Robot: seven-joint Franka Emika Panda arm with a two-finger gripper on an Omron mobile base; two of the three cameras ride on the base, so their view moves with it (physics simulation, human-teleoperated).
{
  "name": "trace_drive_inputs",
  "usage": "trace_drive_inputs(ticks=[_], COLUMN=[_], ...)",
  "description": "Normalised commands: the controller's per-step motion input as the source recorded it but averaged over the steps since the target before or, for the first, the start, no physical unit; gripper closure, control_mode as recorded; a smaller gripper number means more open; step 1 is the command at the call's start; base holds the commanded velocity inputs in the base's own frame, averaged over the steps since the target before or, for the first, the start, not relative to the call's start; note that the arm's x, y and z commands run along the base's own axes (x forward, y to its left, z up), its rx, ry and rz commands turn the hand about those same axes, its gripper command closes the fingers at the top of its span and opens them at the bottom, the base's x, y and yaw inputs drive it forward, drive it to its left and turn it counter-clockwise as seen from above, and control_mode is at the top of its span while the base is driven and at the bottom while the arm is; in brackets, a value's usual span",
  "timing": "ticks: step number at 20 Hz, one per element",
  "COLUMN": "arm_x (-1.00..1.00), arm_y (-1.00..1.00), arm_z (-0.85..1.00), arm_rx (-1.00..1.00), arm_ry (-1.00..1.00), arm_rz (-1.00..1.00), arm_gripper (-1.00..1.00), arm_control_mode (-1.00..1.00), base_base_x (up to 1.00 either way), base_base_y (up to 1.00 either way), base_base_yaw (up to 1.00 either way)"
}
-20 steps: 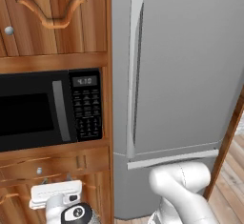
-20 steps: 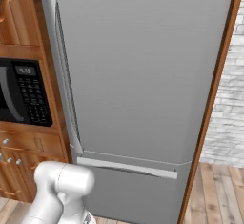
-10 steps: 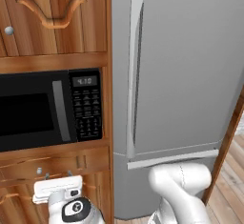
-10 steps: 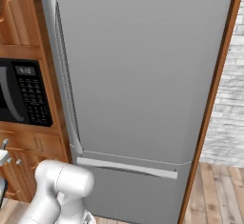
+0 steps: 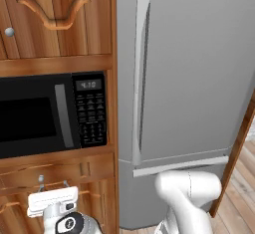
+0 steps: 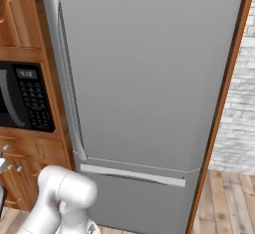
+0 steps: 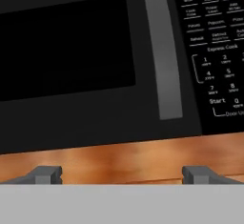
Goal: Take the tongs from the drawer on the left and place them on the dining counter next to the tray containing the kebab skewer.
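The gripper is hanging spread wide and empty right before the drawer, just under the microwave, likely lining up on its front; the tongs are presumably shut inside.

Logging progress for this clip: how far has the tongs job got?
Nothing looks done yet. The open, empty gripper faces the black microwave in the wooden cabinet beside the grey fridge. No tongs are in its jaws. Opening the drawer, taking the tongs and carrying them to the counter all remain.
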Motion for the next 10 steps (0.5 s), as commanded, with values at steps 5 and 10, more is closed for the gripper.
trace_drive_inputs(ticks=[5,10], arm_x=[0.29,0.4], arm_y=[0.15,0.03], arm_z=[-0.22,-0.34], arm_rx=[0.0,-0.02], arm_ry=[-0.09,-0.09], arm_rz=[-0.06,-0.06], arm_gripper=[-1.0,-1.0], arm_control_mode=[-1.0,-1.0], base_base_x=[0.0,0.0], base_base_y=[0.0,0.0], base_base_yaw=[0.0,0.0])
